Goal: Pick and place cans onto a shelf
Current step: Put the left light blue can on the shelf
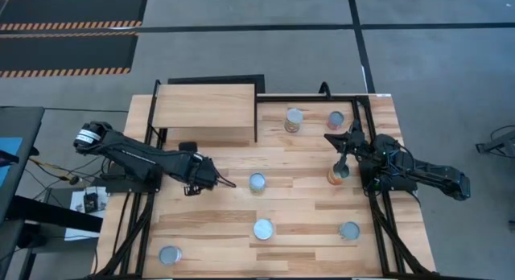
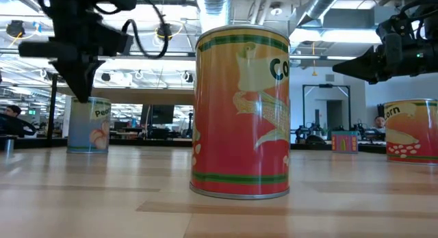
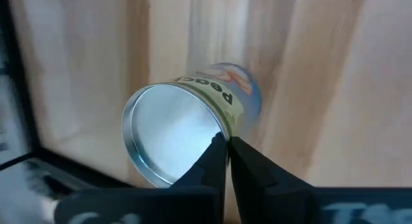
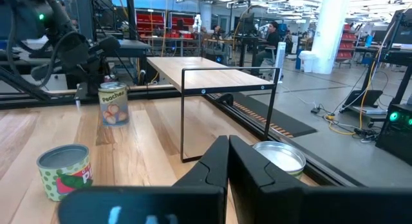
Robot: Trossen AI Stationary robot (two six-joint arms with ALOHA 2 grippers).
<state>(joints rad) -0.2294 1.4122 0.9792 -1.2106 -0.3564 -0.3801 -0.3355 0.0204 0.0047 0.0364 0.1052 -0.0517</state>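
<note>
The pale wooden shelf (image 1: 205, 111) stands at the table's far left; nothing is on its top. Several cans stand upright on the tabletop. My left gripper (image 1: 232, 183) is shut, at the rim of a bluish peaches can (image 1: 257, 182). In the left wrist view its fingertips (image 3: 228, 143) stand at the rim of that can's silver top (image 3: 170, 137). My right gripper (image 1: 342, 169) is shut and raised at the right side, over an orange-red can (image 1: 336, 177). A silver can top (image 4: 278, 156) shows just beyond its fingers. My left gripper's shut fingertips (image 3: 219, 153) come from above, slanting down, at the rim of the peaches can's top (image 3: 212, 124). I cannot tell whether they touch it. The can stands upright on the table.
Two cans (image 1: 294, 119) (image 1: 335, 119) stand at the far right beside the shelf's black frame (image 1: 256, 119). Three more (image 1: 263, 228) (image 1: 349, 230) (image 1: 169, 255) stand along the near side. Black rails run along the table's left and right edges.
</note>
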